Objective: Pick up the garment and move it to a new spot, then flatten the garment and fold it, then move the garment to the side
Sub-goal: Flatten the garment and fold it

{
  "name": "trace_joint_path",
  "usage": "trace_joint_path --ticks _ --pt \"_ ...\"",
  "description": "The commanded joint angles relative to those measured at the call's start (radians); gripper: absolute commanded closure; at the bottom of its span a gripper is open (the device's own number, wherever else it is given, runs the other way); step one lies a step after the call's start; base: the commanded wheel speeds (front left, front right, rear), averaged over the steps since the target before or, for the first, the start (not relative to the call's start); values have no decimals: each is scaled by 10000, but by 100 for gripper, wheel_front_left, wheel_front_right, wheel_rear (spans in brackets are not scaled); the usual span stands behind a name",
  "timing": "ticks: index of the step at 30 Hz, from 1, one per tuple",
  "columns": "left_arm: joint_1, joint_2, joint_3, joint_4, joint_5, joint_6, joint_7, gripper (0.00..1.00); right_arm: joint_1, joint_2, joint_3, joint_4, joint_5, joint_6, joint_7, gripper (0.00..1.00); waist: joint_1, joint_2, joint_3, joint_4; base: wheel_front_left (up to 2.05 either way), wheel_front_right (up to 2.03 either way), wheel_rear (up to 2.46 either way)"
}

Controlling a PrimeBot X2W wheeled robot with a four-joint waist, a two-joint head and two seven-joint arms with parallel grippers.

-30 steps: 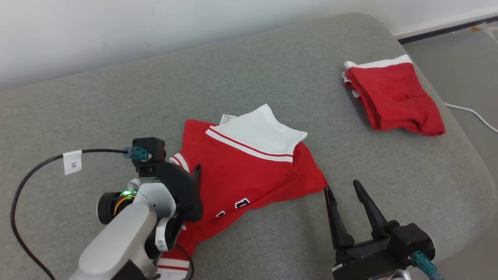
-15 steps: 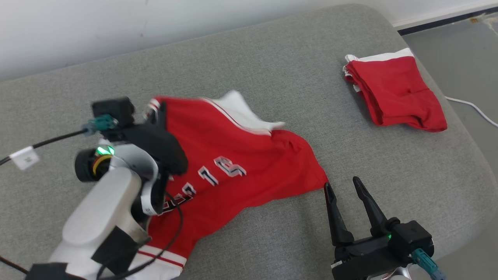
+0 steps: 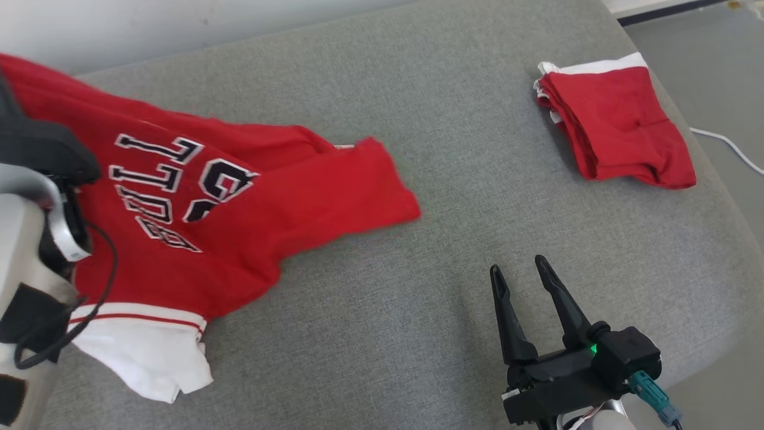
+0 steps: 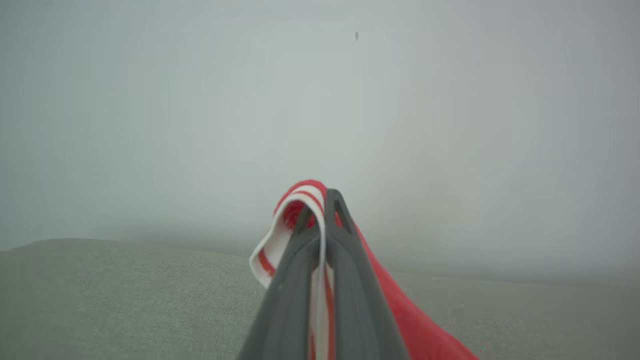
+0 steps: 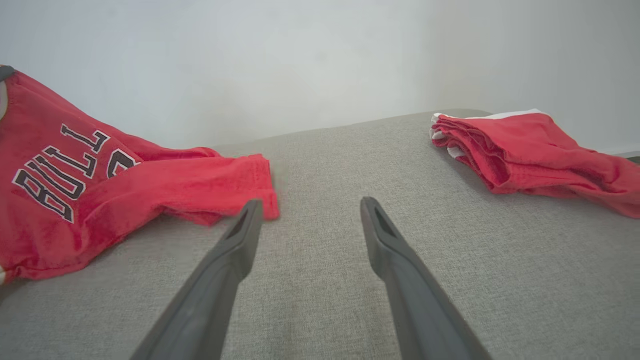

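Red jersey [image 3: 239, 203] at left of head frame, partly lifted, its far end trailing on the grey cushion [image 3: 418, 334]. Left claw [image 4: 320, 210] clamped tight on the jersey's white-striped edge. Right claw [image 3: 518, 264] at lower right, fingers spread, holding nothing, apart from jersey. Folded red cloth [image 3: 615, 131] upper right.

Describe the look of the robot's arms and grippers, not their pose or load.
Right gripper: two long, tapering dark fingers with slotted tips on a black body, with a green light and a teal connector. Left gripper: matching dark grey fingers. Left forearm: pale grey, black patches, a looping black cable.
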Motion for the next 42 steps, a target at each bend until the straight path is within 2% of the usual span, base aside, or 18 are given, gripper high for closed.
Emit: trace_joint_path --ticks 1,3,4,13,17,21,27,32,35,37,42 --pt "-45 -46 24 121 -20 47 -73 100 -82 38 7 -28 -85 -25 -11 0 -2 -1 174 -112 0 0 0" --pt "-9 -78 59 681 -100 81 66 99 -105 39 -7 -35 -116 -25 -11 0 -2 -1 245 -122 0 0 0" --pt "-12 -150 44 888 -174 14 176 0 -106 39 -18 -30 -126 -25 -11 0 -2 -1 265 -114 0 0 0" --pt "394 -831 8 1324 -436 -495 56 0 -13 32 -238 33 -314 -25 -12 0 -2 -1 -29 657 0 0 0" --pt "949 -918 -74 766 -593 -600 191 0 136 35 -185 113 -394 -25 -11 0 -2 -1 -386 1050 0 0 0" --pt "2035 -761 -242 -342 -485 -474 163 0 291 32 -210 164 -374 -25 -11 0 -2 -1 -728 1289 0 0 0" --pt "4655 -553 -558 -2676 -155 273 6 0 544 22 -374 259 -445 -25 -12 0 -2 -1 -1215 1541 0 0 0" --pt "6730 -628 -584 -4293 -338 1123 -7 0 634 -58 -385 288 -377 -25 -10 0 -2 -1 -1503 1570 0 0 0" --pt "7609 -694 -681 -5106 -309 1470 -32 0 714 -64 -361 296 -384 -25 -10 0 -2 -1 -1638 1603 0 0 0" --pt "8011 -639 -772 -5514 -102 1621 -82 0 784 -61 -350 323 -390 -25 -10 0 -2 -1 -1731 1621 0 0 0" --pt "8517 -716 -927 -5764 234 1530 -137 0 860 -50 -397 374 -357 -25 -10 0 -2 -1 -1876 1693 0 0 0"
